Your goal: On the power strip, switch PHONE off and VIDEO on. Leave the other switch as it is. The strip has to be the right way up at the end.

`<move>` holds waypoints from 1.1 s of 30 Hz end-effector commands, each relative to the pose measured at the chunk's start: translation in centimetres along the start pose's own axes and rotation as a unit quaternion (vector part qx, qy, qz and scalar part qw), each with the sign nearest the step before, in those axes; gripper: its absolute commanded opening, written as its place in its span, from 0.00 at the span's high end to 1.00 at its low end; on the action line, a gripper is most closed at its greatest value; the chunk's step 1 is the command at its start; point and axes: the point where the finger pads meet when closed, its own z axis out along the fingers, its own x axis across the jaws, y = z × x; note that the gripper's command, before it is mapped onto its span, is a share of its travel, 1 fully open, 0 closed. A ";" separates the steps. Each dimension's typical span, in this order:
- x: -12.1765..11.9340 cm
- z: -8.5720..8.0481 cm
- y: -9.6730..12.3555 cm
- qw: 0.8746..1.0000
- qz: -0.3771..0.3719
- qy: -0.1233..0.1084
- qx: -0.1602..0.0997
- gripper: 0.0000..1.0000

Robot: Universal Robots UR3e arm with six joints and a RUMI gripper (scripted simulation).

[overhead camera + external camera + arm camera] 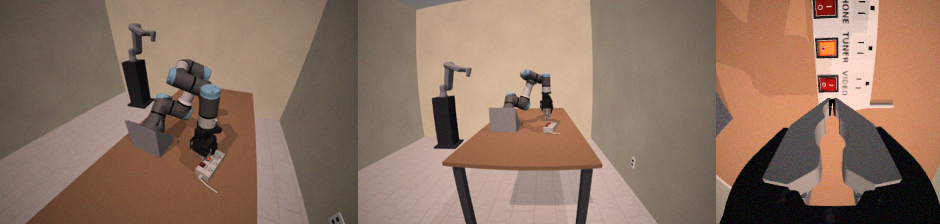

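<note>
Three rocker switches run along the power strip (pixel 847 55) lying face-up on the worktop (pixel 525 150), and the gripper (pixel 832 106), pinched fully shut on nothing, points just short of the nearest one, VIDEO (pixel 828 83), with PHONE (pixel 825 8) farthest along the strip's long axis.

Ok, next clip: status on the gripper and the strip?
Gripper shut, empty, tips poised by the VIDEO switch. Power strip right way up; TUNER switch lit. Nothing in the way.

White power strip (pixel 211 166), red switches (pixel 827 83)
</note>
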 end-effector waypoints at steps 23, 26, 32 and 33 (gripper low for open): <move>0.1 2.7 0.1 1.000 0.000 0.001 -0.001 1.00; 0.2 2.9 0.1 1.000 0.000 0.001 -0.001 1.00; 0.2 3.0 0.1 1.000 0.000 0.001 -0.001 1.00; 0.2 3.0 0.1 1.000 0.000 0.001 -0.001 1.00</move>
